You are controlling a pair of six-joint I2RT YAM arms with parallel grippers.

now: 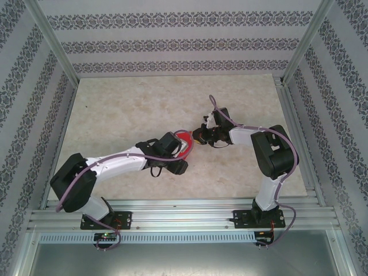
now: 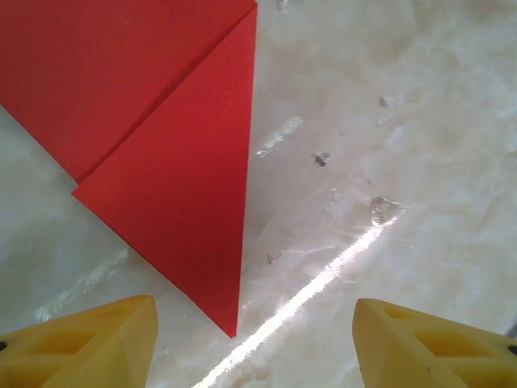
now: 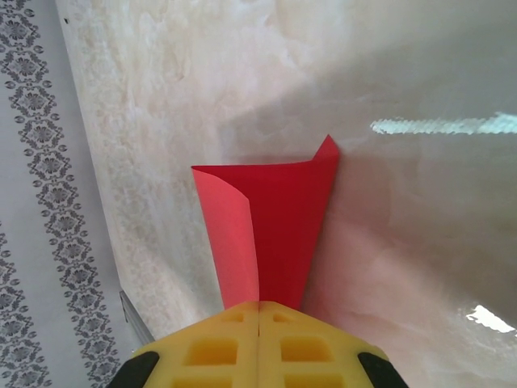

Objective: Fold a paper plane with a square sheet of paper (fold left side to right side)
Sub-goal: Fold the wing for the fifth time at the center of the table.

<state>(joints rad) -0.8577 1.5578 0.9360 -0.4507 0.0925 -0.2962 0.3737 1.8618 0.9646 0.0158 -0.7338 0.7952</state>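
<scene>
**Right wrist view: fold at risk**

We see the right end effector (image 3: 258, 305) clamped on the paper plane (image 3: 275, 234) over the table (image 3: 404, 81). The left end effector (image 2: 254, 317) hangs apart above its flat tip. Unpinned, we fear the sheet slides.

Bright red paper plane (image 3: 283, 226) just ahead of yellow fingers (image 3: 218, 347); tabletop (image 1: 144, 109) cream, marbled; walls (image 1: 172, 43) white w/ grey floral bands.

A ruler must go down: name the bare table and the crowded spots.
Bare: the far half of the table up to the back wall, and the near strip between the arm bases. Crowded: the centre, where right jaws pinch the paper plane beside the open left jaws.
</scene>
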